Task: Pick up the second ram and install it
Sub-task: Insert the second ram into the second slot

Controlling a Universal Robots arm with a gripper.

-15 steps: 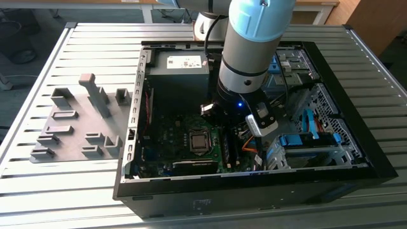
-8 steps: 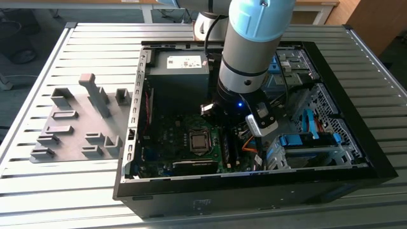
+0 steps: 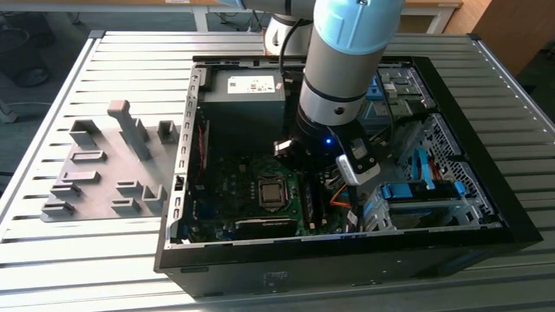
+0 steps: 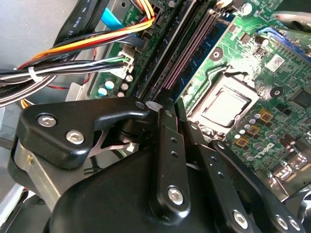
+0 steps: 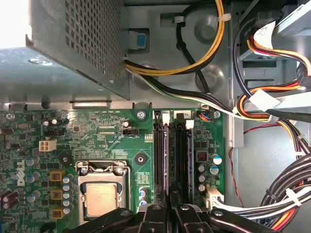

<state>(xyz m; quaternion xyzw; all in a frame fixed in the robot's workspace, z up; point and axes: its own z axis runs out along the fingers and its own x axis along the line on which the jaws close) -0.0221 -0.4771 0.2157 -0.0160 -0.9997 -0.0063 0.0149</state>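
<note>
I see my gripper [image 5: 170, 206] clenched over the second ram [image 5: 190, 160] at the memory slots [image 5: 167, 155] beside the processor socket [image 5: 101, 191]; any tilt could jam its seating.

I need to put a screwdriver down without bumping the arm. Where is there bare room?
The slatted table is bare in front of the grey fixture blocks and along its near edge. Inside the computer case it is crowded with cables and the end effector.

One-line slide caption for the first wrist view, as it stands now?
Gripper poised over the motherboard's memory slots, beside the processor socket, under the metal power supply and bundled cables.
</note>
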